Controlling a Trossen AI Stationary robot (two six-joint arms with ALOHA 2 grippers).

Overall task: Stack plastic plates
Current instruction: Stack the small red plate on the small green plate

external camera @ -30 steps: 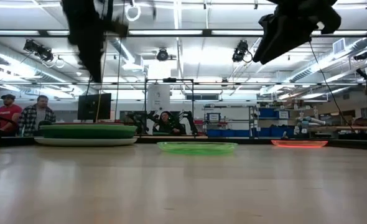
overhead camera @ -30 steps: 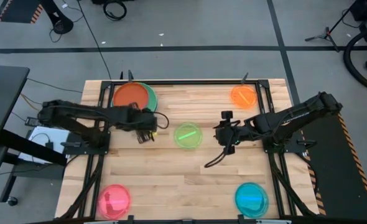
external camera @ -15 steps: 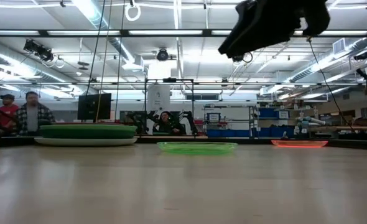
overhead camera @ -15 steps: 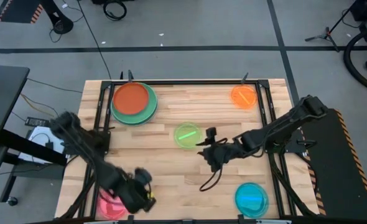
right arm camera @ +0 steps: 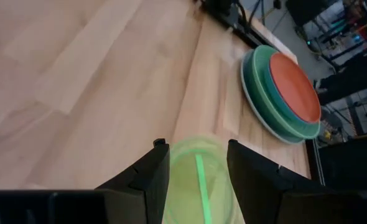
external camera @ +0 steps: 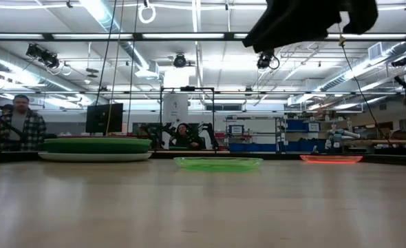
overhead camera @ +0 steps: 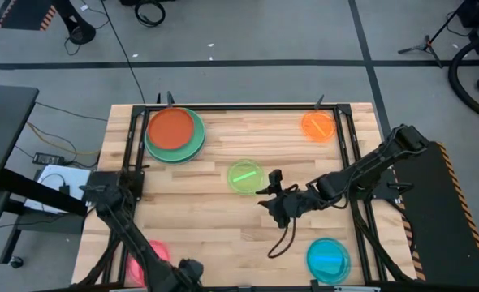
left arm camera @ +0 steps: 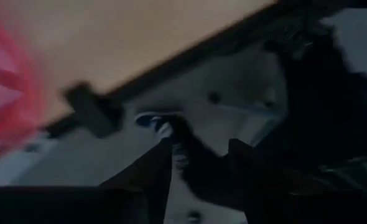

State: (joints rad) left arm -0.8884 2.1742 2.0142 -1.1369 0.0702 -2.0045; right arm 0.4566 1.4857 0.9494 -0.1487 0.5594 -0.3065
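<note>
A red-orange plate tops a stack of large green plates (overhead camera: 174, 134) at the far left, also in the low view (external camera: 95, 147) and the right wrist view (right arm camera: 286, 93). A small lime plate (overhead camera: 244, 175) lies flat mid-table. A small orange plate (overhead camera: 318, 125) lies far right, a cyan plate (overhead camera: 328, 258) near right, and a pink plate (overhead camera: 144, 253) near left, partly under my left arm. My right gripper (overhead camera: 274, 199) is open, high above the table (external camera: 306, 21), its fingers framing the lime plate (right arm camera: 199, 171) without touching. My left gripper (overhead camera: 189, 270) is open at the near edge, beside the pink plate (left arm camera: 3, 93).
Black frame rails run along the table's left and right sides (overhead camera: 130, 162). Bare wood lies between the lime plate and the near edge (overhead camera: 231, 235). People stand in the room beyond the far edge (external camera: 20, 127).
My left arm has swung from beside the plate stack at the far left down to the table's near edge, by the pink plate. My right gripper has moved toward the near edge and a little left, close to the lime plate. No plate has moved.
</note>
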